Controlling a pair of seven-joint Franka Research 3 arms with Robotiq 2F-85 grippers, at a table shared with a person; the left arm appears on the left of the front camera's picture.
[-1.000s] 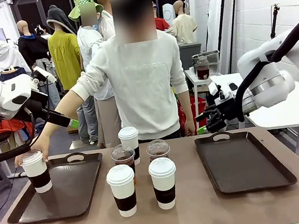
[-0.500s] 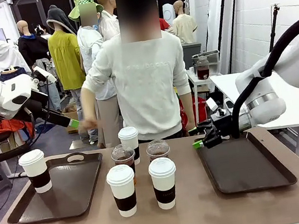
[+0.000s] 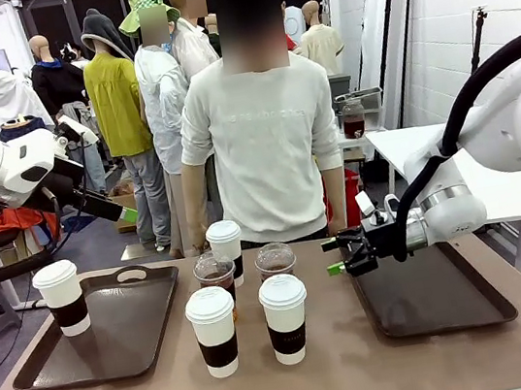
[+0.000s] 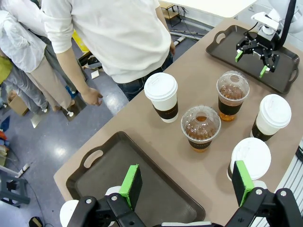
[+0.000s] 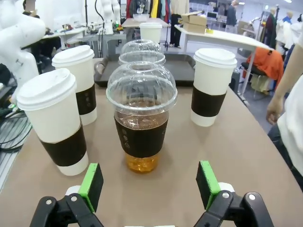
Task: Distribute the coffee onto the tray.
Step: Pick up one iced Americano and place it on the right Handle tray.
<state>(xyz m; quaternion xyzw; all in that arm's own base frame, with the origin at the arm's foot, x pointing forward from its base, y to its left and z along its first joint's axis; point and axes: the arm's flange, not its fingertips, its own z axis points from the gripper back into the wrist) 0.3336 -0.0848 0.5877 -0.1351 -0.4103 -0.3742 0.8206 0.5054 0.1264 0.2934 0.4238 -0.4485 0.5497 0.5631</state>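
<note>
Right gripper (image 3: 331, 256), jaws wide, sits low at the right tray's (image 3: 432, 292) inner edge. Open table (image 5: 246, 151) lies between it and the nearest dome-lidded cup (image 5: 141, 118). Paper cups (image 5: 53, 123) flank that cup, with narrow gaps between. Right tray bare. Left tray (image 3: 124, 333) free save a single white cup (image 3: 62, 298) at its far-left corner. Person (image 3: 261, 146) stands close behind the cups at the far edge.

One cup (image 3: 62, 297) on L tray (image 3: 125, 335), five cups (image 3: 286, 317) clustered btwn it & R tray (image 3: 433, 299).

Table (image 3: 336, 372) with two trays (image 3: 432, 289), six cups (image 3: 286, 317)
</note>
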